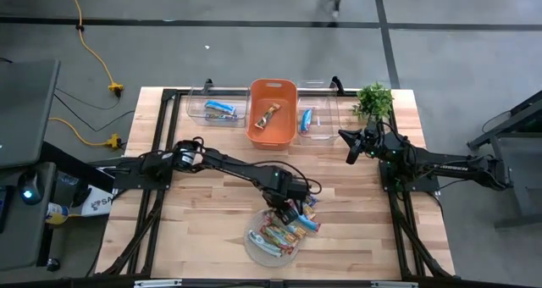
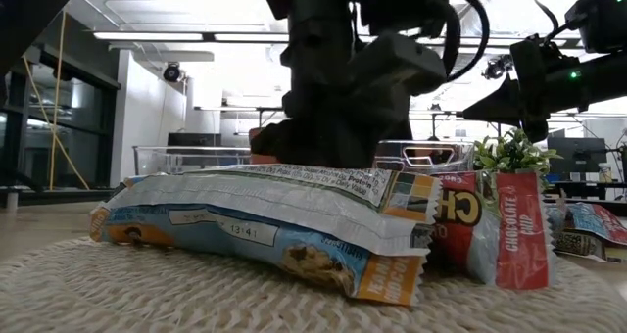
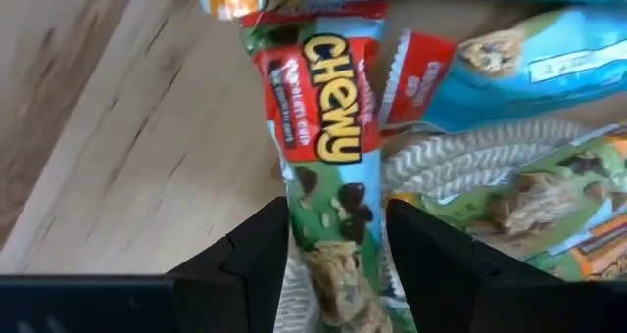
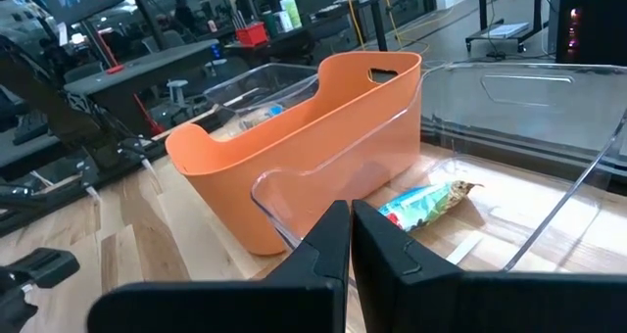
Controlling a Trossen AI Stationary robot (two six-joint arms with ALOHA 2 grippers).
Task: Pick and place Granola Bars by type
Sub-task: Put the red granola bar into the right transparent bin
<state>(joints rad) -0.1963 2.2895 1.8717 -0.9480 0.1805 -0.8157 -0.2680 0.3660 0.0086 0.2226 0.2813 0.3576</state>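
The left gripper (image 3: 338, 250) is down over the round rope mat (image 1: 254, 241), where a pile of snack bars (image 1: 284, 230) lies. Its two fingers (image 3: 257, 260) sit on each side of a red and green bar (image 3: 328, 166), not yet holding it. The bar looks light and thin. Its shiny wrapper is slippery and crinkly, so it is better to pinch the firm middle than the flat end. Three bins at the back each have one or two bars inside already. The right gripper (image 4: 348, 240) waits by the clear bin (image 4: 549, 118) with its jaws closed and empty.

Granola Bars (image 1: 284, 230) heaped on mat
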